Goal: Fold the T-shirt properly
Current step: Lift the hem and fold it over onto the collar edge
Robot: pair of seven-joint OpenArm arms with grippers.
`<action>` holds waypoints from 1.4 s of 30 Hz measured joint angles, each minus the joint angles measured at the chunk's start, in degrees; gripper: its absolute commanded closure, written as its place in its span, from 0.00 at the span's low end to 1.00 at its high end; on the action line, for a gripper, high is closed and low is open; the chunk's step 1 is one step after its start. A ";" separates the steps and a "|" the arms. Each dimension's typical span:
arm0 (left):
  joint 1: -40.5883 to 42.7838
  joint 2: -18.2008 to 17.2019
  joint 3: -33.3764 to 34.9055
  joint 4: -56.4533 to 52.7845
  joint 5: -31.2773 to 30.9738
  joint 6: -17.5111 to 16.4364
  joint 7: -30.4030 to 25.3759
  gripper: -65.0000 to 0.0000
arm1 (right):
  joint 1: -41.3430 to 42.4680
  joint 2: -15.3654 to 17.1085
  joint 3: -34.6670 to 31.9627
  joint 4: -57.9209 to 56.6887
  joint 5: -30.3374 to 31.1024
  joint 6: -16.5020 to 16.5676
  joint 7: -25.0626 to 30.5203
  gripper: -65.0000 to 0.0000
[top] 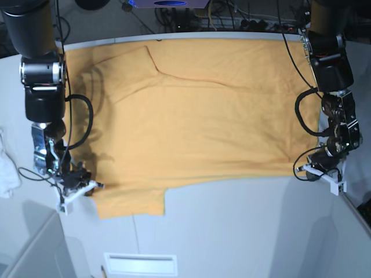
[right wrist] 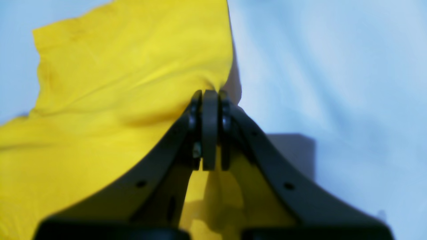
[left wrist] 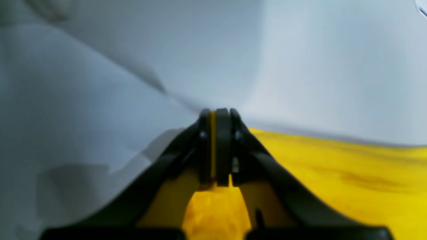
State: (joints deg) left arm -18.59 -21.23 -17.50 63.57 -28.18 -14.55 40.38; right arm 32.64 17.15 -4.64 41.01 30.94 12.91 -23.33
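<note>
Base view shows our T-shirt (top: 191,121) spread flat across the worktop's (top: 232,231) far half. We pinch its near edge with left gripper (left wrist: 217,146) and right gripper (right wrist: 209,130); folding is barely begun.

The T-shirt (top: 191,121) lies spread flat across the table (top: 232,231), reaching from my right arm's side to my left arm's side, its far edge along the table's back rim. A sleeve (top: 130,200) juts toward the table's near edge — just beside my right gripper (top: 78,188), which sits at that near corner of the shirt. My left gripper (top: 316,168) sits at the opposite near corner. A small cloth (top: 7,171) lies apart — beyond my right arm.
</note>
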 measured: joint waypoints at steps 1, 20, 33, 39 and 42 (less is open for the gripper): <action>0.68 0.13 -0.55 1.92 -0.09 -0.04 0.48 1.00 | -0.22 0.04 -0.09 0.55 0.17 0.07 0.13 1.00; 12.17 -0.11 -0.76 17.99 -8.33 0.33 1.07 1.00 | -11.93 0.74 12.04 21.33 0.11 0.13 -11.76 1.00; 19.02 0.07 -5.62 25.29 -8.72 0.35 1.27 1.00 | -19.69 0.33 19.93 32.20 0.31 0.20 -20.13 1.00; 22.21 -0.07 -5.66 31.21 -8.79 0.33 1.07 1.00 | -21.51 0.00 23.71 37.53 0.59 0.20 -23.85 1.00; 24.22 -0.04 -5.68 34.05 -8.55 0.35 4.46 1.00 | -23.85 0.00 25.55 41.16 0.28 0.17 -26.18 1.00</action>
State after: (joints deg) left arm 5.63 -21.28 -23.18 97.62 -36.73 -14.20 44.84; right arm 8.80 17.15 20.91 82.17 31.22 13.08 -49.52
